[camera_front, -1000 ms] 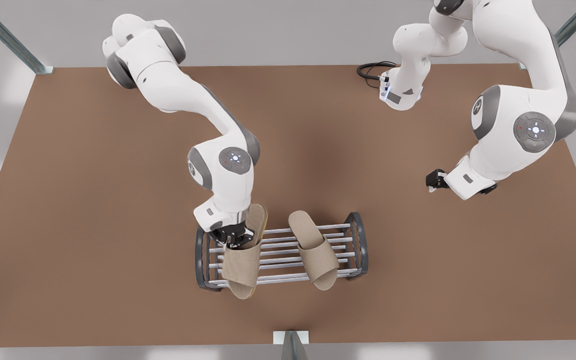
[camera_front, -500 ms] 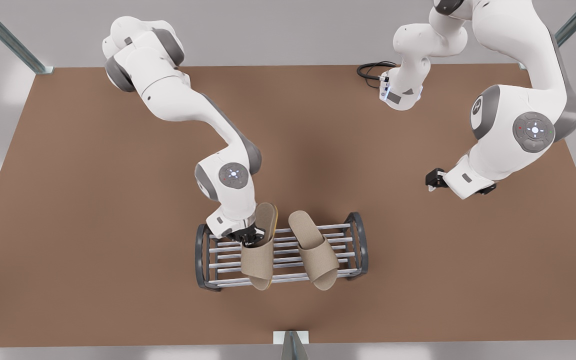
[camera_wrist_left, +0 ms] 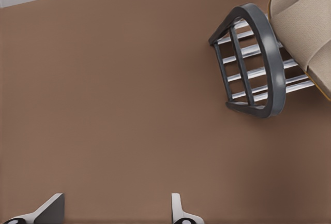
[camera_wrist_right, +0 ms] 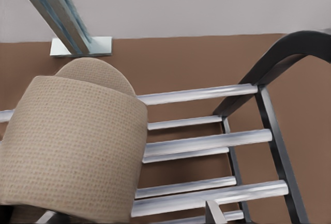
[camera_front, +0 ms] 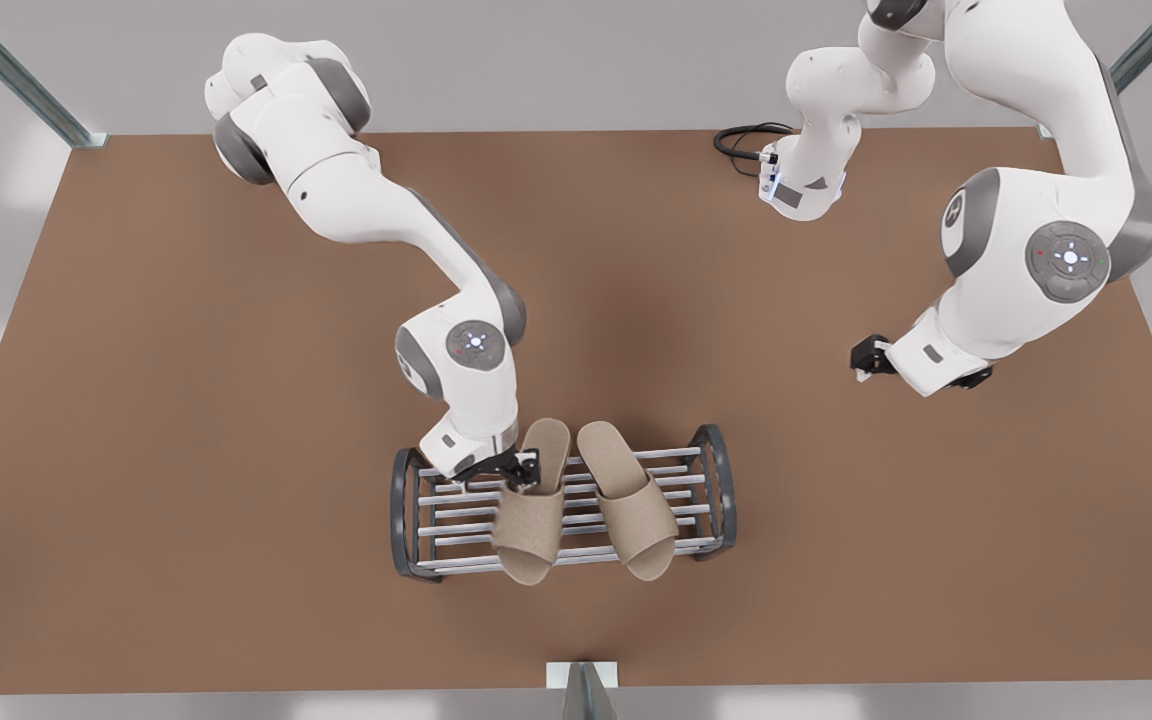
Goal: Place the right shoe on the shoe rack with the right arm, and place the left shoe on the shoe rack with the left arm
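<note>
Where the brown worktop (camera_front: 186,450) is seen from above, we find a low shoe rack of pale grey metal bars between two dark grey arched end frames (camera_front: 406,520) near its front edge. Two beige fabric slippers lie across the bars side by side, toes towards the front edge. The right gripper (camera_front: 521,465) is at the heel side of the slipper towards the front view's left (camera_front: 531,515). In the right wrist view its fingers (camera_wrist_right: 213,211) are spread wide, one standing apart from the strap, gripping nothing. The other slipper (camera_front: 631,510) rests just beside it. The left gripper (camera_front: 861,362) waits well apart over bare worktop on the front view's right, its fingers (camera_wrist_left: 51,207) parted and holding nothing.
</note>
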Motion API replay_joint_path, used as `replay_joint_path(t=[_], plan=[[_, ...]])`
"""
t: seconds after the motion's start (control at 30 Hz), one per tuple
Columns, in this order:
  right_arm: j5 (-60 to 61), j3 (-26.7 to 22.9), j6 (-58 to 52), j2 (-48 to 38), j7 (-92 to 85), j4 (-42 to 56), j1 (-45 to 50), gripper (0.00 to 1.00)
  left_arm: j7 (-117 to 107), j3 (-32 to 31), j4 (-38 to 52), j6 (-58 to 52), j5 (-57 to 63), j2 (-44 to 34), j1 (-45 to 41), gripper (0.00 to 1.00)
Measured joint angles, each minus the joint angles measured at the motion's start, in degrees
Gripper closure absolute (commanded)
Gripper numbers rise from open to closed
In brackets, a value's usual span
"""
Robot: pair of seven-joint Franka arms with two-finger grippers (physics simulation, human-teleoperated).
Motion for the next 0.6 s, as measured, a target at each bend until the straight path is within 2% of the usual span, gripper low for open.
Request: replay_joint_path(t=[0.2,0.3,0.37,0.6], plan=[[6.56,1.16,-4.39,-6.64,-1.26,-0.22,-1.73,0.00,0.07,-0.12,-0.04,-0.58,0.00,-0.12,-0.12,0.00],[8.40,8.57,-12.65,-12.22,-1.95,-1.04,-12.96,0.00,0.06,-0.17,-0.09,-0.88,0.00,-0.20,-0.01,0.00],[8.81,10.10,-17.44,-16.41,-2.52,-2.99,-17.32,0.00,0.03,-0.01,0.09,-1.06,-0.03,-0.09,0.08,0.00],[10.79,11.68,-24.65,-35.29,-8.65,-24.16,-34.35,0.00,-2.10,-0.05,1.76,-1.02,-0.59,2.20,-0.31,0.00]])
